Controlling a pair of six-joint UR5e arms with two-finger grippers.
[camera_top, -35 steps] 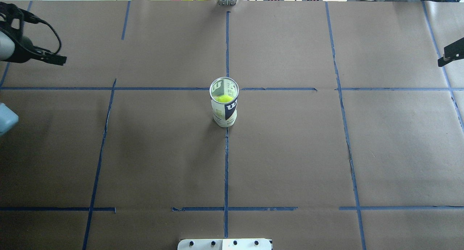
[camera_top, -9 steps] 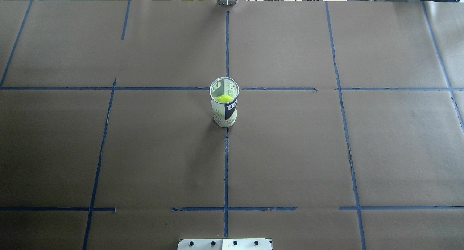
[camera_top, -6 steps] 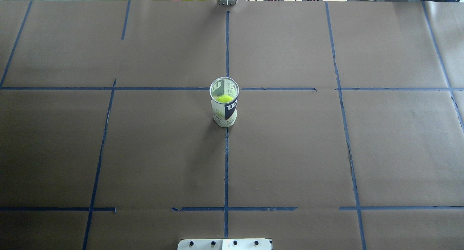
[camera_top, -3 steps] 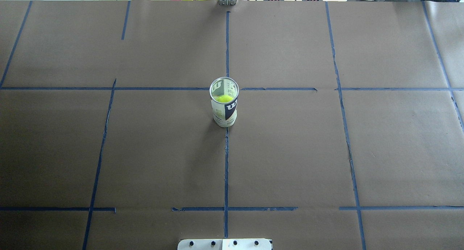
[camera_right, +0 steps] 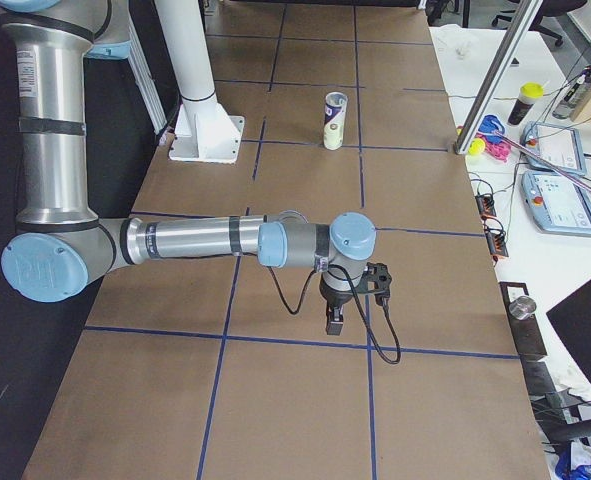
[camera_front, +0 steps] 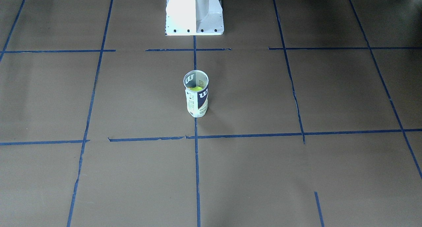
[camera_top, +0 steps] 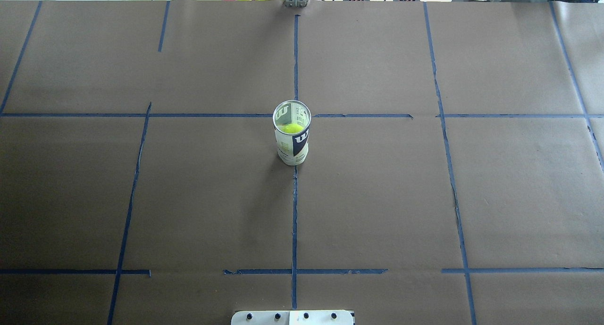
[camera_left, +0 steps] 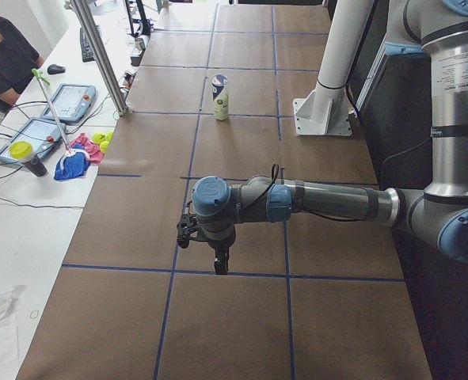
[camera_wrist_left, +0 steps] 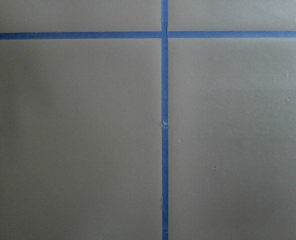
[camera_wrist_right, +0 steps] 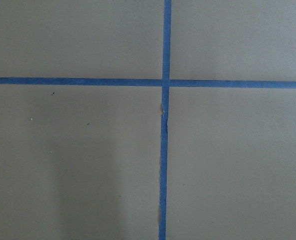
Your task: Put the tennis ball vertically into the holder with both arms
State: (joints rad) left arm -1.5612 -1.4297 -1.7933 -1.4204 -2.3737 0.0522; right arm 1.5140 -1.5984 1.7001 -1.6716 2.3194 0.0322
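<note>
Black left gripper [camera_left: 220, 260] points down over the desk [camera_top: 141, 197], fingers wide open. Centre: upright holder [camera_top: 292, 145] contains the tennis ball [camera_top: 291, 127]. Right gripper [camera_right: 335, 322] likewise, wide open.

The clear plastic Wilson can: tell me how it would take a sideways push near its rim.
Likely to tip: the clear plastic Wilson can stands upright, tall and narrow, on flat brown paper. The yellow-green tennis ball inside probably adds little weight. Once down, it would probably roll.
</note>
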